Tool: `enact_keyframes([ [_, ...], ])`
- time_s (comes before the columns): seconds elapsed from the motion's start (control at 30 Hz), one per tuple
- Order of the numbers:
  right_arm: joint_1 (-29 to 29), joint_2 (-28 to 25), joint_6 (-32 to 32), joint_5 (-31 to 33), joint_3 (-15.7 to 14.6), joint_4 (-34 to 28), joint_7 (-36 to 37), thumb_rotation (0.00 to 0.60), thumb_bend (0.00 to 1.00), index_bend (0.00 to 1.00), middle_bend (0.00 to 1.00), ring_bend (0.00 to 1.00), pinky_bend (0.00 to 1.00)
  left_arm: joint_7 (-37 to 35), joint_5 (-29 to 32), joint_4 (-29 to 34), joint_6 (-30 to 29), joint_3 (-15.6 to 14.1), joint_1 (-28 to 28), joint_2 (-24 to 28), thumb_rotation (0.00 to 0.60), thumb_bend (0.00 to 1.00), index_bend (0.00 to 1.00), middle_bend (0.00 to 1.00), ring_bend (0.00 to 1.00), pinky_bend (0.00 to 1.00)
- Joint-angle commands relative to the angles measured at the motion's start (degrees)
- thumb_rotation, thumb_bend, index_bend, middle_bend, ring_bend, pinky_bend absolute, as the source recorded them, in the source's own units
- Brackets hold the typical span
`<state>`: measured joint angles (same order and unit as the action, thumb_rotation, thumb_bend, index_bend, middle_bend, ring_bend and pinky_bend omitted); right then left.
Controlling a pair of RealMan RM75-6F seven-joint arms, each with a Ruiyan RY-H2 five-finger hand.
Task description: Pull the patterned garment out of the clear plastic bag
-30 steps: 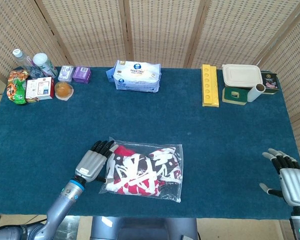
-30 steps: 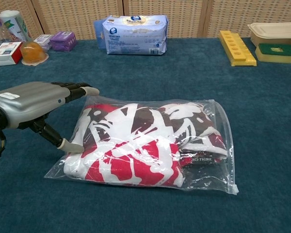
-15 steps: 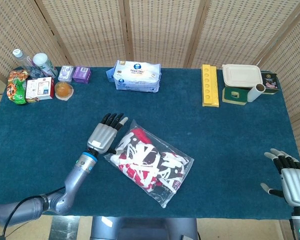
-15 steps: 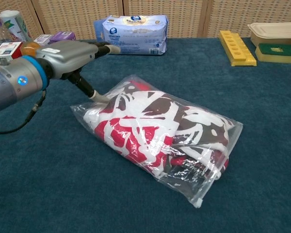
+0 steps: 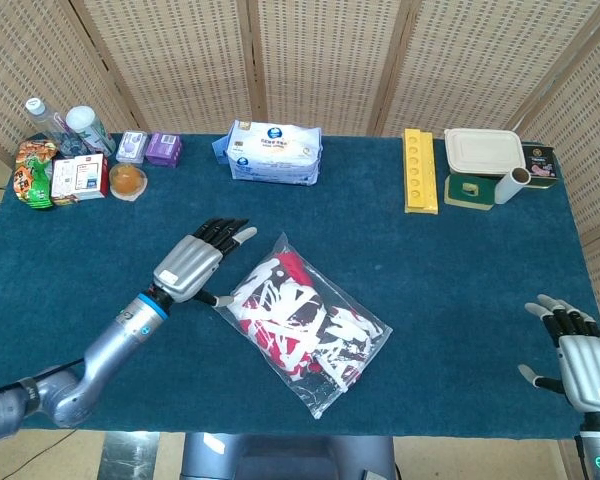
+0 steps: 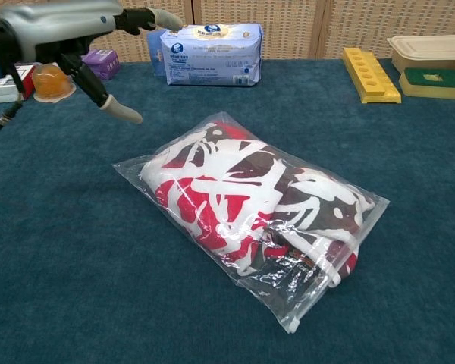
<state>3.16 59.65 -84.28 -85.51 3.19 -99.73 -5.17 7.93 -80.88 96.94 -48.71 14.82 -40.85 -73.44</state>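
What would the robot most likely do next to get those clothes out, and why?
Probably lower the left hand back onto the clear plastic bag: it hangs open above the table, holding nothing, and the patterned garment lies wholly inside.

Background's just a folding woven wicker screen (image 5: pixel 320 60) with wooden frame strips, standing right behind the table covered in dark teal carpet-like cloth (image 5: pixel 480 270). Lighting's even and bright.

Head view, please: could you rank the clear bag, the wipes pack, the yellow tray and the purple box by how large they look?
1. Clear bag
2. Wipes pack
3. Yellow tray
4. Purple box

The bag lies nearer the camera, which may enlarge it somewhat.
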Motion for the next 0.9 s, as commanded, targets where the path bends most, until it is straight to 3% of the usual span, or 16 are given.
enact_keyframes([
  [0.03, 0.08, 0.05, 0.06, -0.13, -0.03, -0.16, -0.18, 0.6, 0.16, 0.22, 0.17, 0.16, 0.18, -10.06, -9.69, 4.44, 3.16, -3.82, -0.81, 8.09, 0.553, 0.03, 0.0, 0.01, 0.0, 0.06],
  [0.27, -0.59, -0.35, -1.01, -0.09, -0.15, -0.49, -0.43, 0.6, 0.16, 0.22, 0.17, 0.16, 0.18, -11.41, -14.85, 3.59, 11.83, -6.25, -8.78, 8.19, 0.547, 0.02, 0.0, 0.01, 0.0, 0.06],
  [0.57, -1.27, -0.62, -1.78, 0.57, -0.04, -0.35, 0.13, 0.6, 0.16, 0.22, 0.17, 0.16, 0.18, -7.72, -12.69, -1.92, 18.58, -5.76, -16.99, 0.71, 0.544, 0.01, 0.0, 0.01, 0.0, 0.06],
  [0.9, -1.9, -0.75, -2.51, 0.94, 0.06, 0.15, 0.88, 0.6, 0.16, 0.22, 0.17, 0.16, 0.18, -0.21, -7.66, -6.05, 22.2, -4.68, -22.58, -5.82, 0.54, 0.01, 0.0, 0.01, 0.0, 0.05],
])
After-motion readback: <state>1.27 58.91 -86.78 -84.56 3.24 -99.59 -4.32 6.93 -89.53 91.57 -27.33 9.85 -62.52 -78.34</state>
